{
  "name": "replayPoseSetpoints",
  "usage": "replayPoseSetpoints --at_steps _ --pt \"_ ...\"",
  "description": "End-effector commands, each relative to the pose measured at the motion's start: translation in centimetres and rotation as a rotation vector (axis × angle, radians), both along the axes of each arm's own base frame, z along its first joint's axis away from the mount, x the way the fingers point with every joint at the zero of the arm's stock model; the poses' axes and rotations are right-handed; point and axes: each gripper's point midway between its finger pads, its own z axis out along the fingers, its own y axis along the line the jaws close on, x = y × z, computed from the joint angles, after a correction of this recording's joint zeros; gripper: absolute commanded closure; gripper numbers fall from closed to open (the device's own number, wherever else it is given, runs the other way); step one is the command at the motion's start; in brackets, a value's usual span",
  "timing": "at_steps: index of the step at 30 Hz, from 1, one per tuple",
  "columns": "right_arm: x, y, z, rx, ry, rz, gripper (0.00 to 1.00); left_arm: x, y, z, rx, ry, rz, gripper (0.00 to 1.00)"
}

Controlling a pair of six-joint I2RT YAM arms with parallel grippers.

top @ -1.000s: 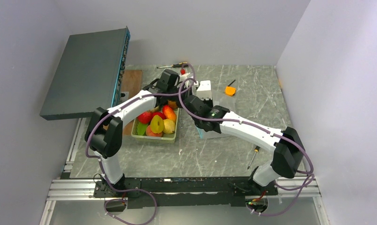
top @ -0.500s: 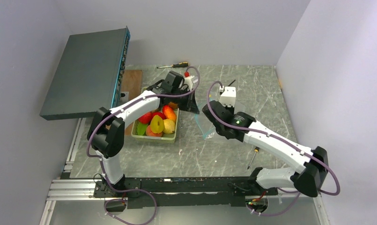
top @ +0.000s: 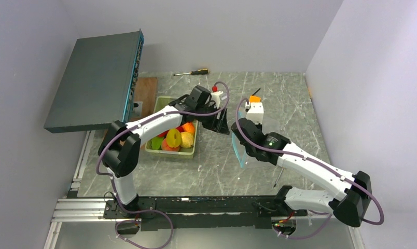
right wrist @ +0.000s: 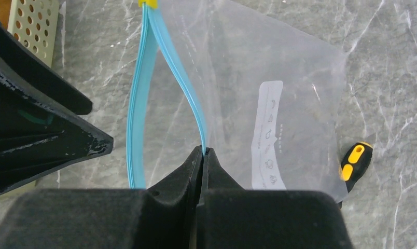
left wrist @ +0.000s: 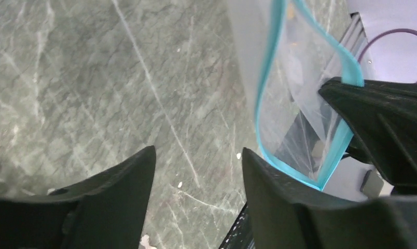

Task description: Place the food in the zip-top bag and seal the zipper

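Observation:
The clear zip-top bag [right wrist: 237,78] hangs over the marble with its mouth gaping. My right gripper [right wrist: 203,151] is shut on one lip of the teal zipper [right wrist: 192,109]; the other lip bows away to the left. The white label [right wrist: 267,136] shows on the bag's side. Just left of the mouth, my left gripper [left wrist: 196,161] is open with only tabletop between its fingers, and the zipper [left wrist: 266,111] shows beside its right finger. From above, the left gripper [top: 220,124] and right gripper [top: 241,140] face each other. The food [top: 174,137] fills the pale green tray [top: 171,154].
A dark grey box [top: 95,78] leans at the back left over a wooden board [top: 147,85]. One screwdriver [top: 192,72] lies by the back wall, another [top: 279,174] beside the right arm. A small orange tool [top: 254,98] sits behind the bag.
The right arm has swung right and nearer with the bag pinched in it. The left gripper followed a little nearer, let go and opened its jaws.

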Motion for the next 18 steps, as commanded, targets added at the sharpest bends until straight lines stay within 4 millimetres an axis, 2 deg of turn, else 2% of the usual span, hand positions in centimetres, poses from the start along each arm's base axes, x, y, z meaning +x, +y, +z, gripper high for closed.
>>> replayPoseSetpoints --at_steps 1,3,6,8,12,18 --pt "0.7 0.2 1.3 0.006 -0.070 0.036 1.00 1.3 1.3 2.8 -0.013 -0.173 0.039 0.28" --pt "0.9 0.1 2.0 0.007 -0.095 0.036 1.00 1.5 1.7 3.4 -0.005 -0.196 0.060 0.21" --pt "1.0 0.3 2.8 0.042 -0.121 0.043 1.00 0.8 2.5 4.6 -0.022 -0.190 0.079 0.02" --pt "0.9 0.8 2.9 0.063 -0.118 0.064 1.00 0.2 3.7 5.6 -0.021 -0.202 0.125 0.00" --pt "0.7 1.4 3.2 0.072 -0.111 0.106 1.00 -2.1 6.5 7.8 -0.070 -0.245 0.209 0.00" --pt "0.0 2.5 3.2 0.134 -0.115 0.159 1.00 -3.9 12.9 8.3 0.002 -0.274 0.505 0.01"
